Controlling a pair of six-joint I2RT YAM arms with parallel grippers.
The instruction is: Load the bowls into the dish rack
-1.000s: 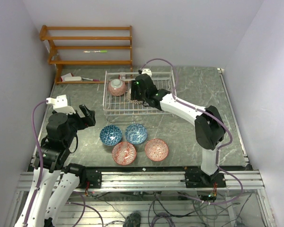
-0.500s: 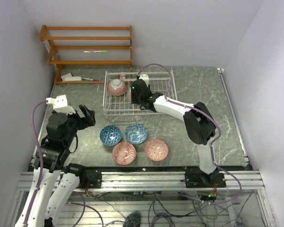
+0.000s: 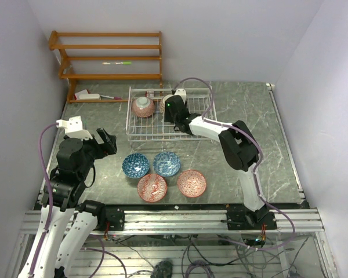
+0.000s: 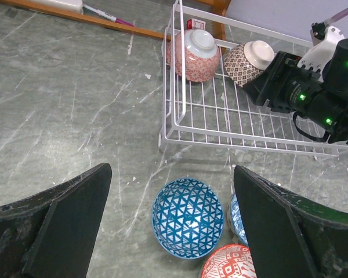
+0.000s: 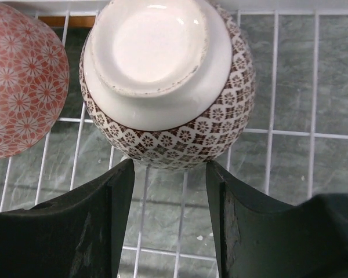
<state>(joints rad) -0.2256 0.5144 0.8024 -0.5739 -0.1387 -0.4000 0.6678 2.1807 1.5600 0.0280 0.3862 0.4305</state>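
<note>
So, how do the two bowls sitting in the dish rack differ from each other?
The red-patterned bowl has a pink-red flower pattern; the brown-patterned bowl has a brown grid of small squares. The red-patterned bowl sits by the dish rack's far left corner; the brown-patterned bowl is to its right, straight ahead of the half-open right gripper. Both lie tipped in the dish rack, white foot rings showing.

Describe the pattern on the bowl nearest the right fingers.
Brown lattice on white bowl; right wrist view.
</note>
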